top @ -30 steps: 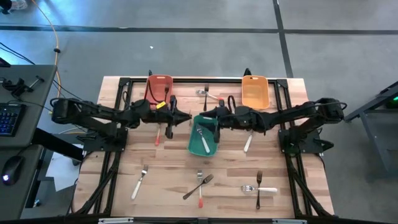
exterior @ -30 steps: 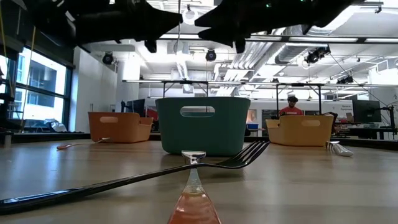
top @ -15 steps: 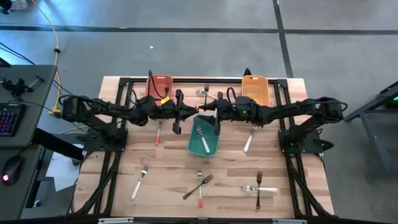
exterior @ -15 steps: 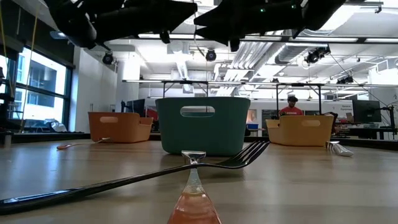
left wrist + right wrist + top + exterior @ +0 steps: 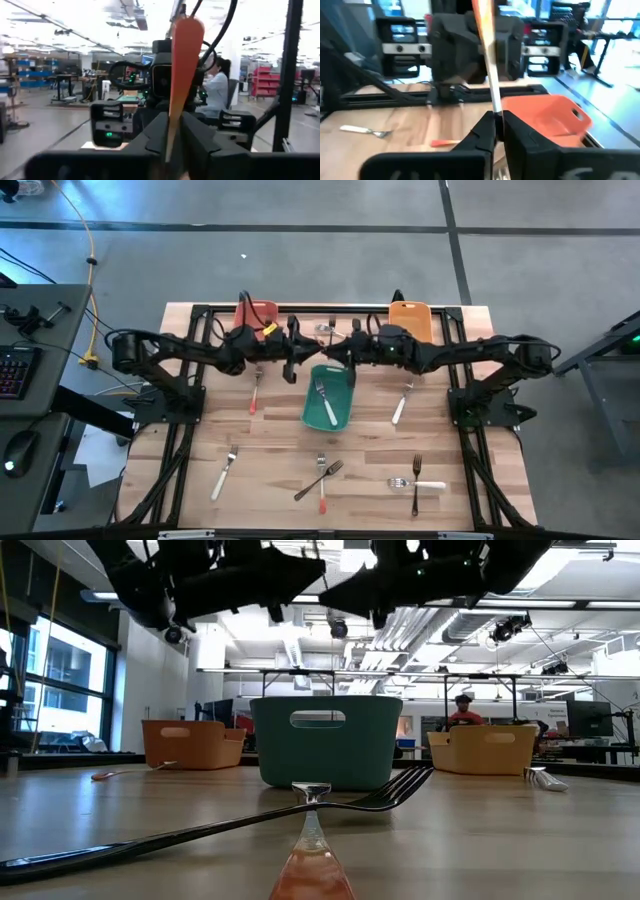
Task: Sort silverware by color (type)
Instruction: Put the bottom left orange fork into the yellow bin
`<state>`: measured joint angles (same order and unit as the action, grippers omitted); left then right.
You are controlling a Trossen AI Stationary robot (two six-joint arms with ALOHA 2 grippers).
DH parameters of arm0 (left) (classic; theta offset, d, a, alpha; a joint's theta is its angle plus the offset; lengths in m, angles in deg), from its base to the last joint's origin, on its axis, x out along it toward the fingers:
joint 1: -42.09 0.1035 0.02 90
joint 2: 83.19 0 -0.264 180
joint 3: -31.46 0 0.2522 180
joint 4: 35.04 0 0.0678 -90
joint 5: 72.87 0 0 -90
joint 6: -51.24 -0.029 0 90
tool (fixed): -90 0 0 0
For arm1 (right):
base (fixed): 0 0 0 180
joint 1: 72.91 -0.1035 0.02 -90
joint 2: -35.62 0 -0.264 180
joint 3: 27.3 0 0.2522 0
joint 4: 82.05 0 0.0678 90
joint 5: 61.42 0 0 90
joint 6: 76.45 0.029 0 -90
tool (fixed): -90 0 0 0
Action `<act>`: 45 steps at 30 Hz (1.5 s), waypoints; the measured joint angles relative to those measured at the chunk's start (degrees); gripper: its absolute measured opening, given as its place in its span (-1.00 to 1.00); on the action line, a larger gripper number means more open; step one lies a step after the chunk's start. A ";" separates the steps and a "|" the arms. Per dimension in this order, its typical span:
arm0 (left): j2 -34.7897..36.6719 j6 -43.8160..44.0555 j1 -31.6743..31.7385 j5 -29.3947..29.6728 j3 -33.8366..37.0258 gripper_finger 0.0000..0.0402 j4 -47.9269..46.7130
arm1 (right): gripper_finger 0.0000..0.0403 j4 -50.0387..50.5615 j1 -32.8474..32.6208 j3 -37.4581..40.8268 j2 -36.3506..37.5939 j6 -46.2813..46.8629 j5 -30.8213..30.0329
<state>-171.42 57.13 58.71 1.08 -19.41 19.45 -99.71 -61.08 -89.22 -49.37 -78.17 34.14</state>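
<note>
An orange-handled piece of silverware (image 5: 181, 65) stands upright between my two grippers, high above the far end of the teal bin (image 5: 341, 420). My left gripper (image 5: 303, 361) is shut on its orange handle. My right gripper (image 5: 333, 360), facing it, is shut on its silvery shaft (image 5: 492, 75). I cannot tell whether it is a fork or a spoon. A white-handled fork (image 5: 326, 397) lies in the teal bin. More silverware lies flat on the table, such as a dark fork (image 5: 318, 478) near the front. My left gripper pinches the orange handle (image 5: 171, 131) between its two fingers, coming level from the table's left. The piece is lifted clear and stands upright where the two grippers meet. My right gripper pinches the silvery shaft (image 5: 496, 109) between its two fingers, coming level from the table's right. The orange part (image 5: 483, 17) sticks up above the grippers.
A salmon bin (image 5: 262, 309) stands at the far left, partly under my left arm, and an orange bin (image 5: 410, 323) at the far right. Forks and spoons lie scattered: an orange-handled one (image 5: 254, 393), white-handled ones (image 5: 400, 406) (image 5: 224, 472), a dark fork (image 5: 416, 483).
Both arms have gone toward the table's far edge and toward each other, so the two grippers now meet above the far end of the teal bin. The silverware on the table has stayed where it was.
</note>
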 joint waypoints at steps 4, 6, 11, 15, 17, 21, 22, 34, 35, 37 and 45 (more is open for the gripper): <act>0.06 1.43 2.52 -1.88 2.39 -0.54 -0.05 | -0.98 3.83 3.05 0.11 2.48 1.86 -1.18; 0.02 1.24 3.53 -2.22 3.74 -0.45 0.28 | -0.99 7.45 4.76 0.11 4.75 2.93 -2.82; 0.10 0.02 6.17 -2.33 7.83 -0.40 1.14 | -1.00 21.89 10.00 0.10 11.22 7.33 -13.09; 0.28 0.00 7.86 -2.30 11.26 -0.49 3.42 | -1.00 37.34 16.42 0.04 14.82 15.69 -20.01; 0.28 0.04 8.34 -2.29 13.11 -0.55 5.50 | -1.00 44.31 20.36 0.12 15.23 20.57 -20.74; 0.28 0.02 9.02 -2.27 16.23 -0.66 8.76 | -1.00 51.53 27.88 1.41 14.01 26.30 -20.02; 0.28 0.02 9.16 -2.27 16.81 -0.68 9.44 | -1.00 53.07 29.77 1.81 13.51 27.45 -19.14; 0.28 -0.05 9.40 -1.90 19.43 -0.83 12.75 | -1.00 54.81 35.07 7.07 7.83 35.87 -15.88; 0.28 -0.09 9.40 -1.90 19.43 -0.83 12.76 | -1.00 54.64 35.07 7.41 7.19 36.19 -15.87; 0.28 -0.11 9.40 -1.91 19.43 -0.84 12.84 | -1.00 54.03 35.09 7.96 5.95 36.27 -15.87; 0.28 -0.09 9.40 -1.93 19.43 -0.84 12.79 | -0.90 53.66 35.09 7.83 3.23 34.36 -15.92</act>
<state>-171.13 57.04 68.11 -0.85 0.03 32.24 -46.05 -25.99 -81.38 -46.15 -43.80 18.23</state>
